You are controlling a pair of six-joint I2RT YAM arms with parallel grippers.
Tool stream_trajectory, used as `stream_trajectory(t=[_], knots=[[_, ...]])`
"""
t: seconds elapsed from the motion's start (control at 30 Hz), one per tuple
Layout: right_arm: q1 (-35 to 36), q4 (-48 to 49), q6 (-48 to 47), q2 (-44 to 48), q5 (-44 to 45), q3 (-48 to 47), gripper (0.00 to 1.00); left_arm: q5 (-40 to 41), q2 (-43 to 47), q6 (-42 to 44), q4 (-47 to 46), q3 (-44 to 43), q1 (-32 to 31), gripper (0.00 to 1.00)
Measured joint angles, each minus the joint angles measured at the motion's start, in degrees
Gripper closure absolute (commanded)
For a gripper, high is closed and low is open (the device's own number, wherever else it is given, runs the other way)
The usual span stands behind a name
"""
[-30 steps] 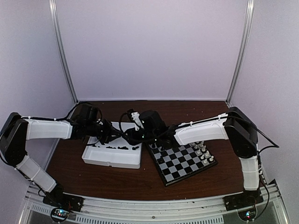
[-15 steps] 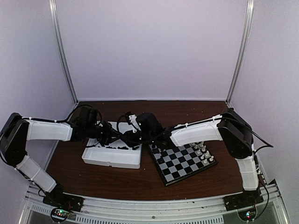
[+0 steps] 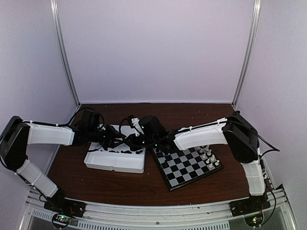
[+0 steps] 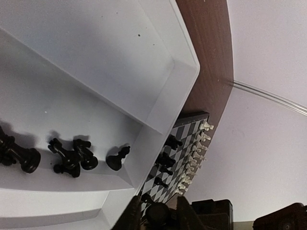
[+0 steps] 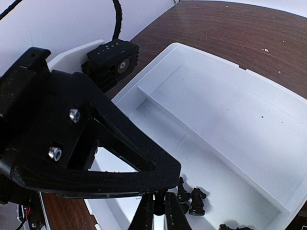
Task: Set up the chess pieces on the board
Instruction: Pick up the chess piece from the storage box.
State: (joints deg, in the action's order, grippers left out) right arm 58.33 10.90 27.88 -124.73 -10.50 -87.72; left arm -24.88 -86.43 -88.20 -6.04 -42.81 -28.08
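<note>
The right hand [image 5: 159, 212], nearer, was clenched above the tray [image 5: 225, 110], chess pieces [image 5: 197, 201] below it; whether the left hand [image 4: 159, 212] gripped anything was unclear.

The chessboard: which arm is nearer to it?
Right. The right arm reaches above the far edge of the board; the left arm ends over the tray, left of it.

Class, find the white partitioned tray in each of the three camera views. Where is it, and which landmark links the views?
Top external: white tray, left of centre, beside the chessboard.
Left wrist: tray fills the left and top.
Right wrist: tray fills the centre and right.
Shared landmark: loose black chess pieces lying in one tray compartment.
</note>
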Motion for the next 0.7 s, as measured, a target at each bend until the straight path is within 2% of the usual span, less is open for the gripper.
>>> stream_trajectory(t=[0.07,0.13,0.2,0.33,0.5,0.7], knots=[[0.0,-0.87,-0.02,0.24,0.2,0.04,1.0,0.26,0.33,1.09,0.2,0.0,0.0,0.52],[-0.11,-2.21,-0.07,1.25,0.39,0.61,1.0,0.92,1.29,2.91,1.2,-0.17,0.0,0.35],[-0.35,-4.09,-0.28,3.23,0.5,1.95,1.0,1.99,2.86,6.27,3.91,-1.01,0.0,0.26],[-1.44,-9.66,-0.76,9.62,0.44,4.96,1.0,4.31,7.26,15.69,10.34,-4.92,0.07,0.25],[-3.3,-19.45,-2.16,19.19,0.52,7.41,0.99,5.01,12.66,29.07,12.33,-6.62,0.28,0.25],[-4.76,-33.73,-3.58,25.59,1.31,7.63,0.99,6.99,13.46,42.29,18.73,-8.13,0.31,0.27]])
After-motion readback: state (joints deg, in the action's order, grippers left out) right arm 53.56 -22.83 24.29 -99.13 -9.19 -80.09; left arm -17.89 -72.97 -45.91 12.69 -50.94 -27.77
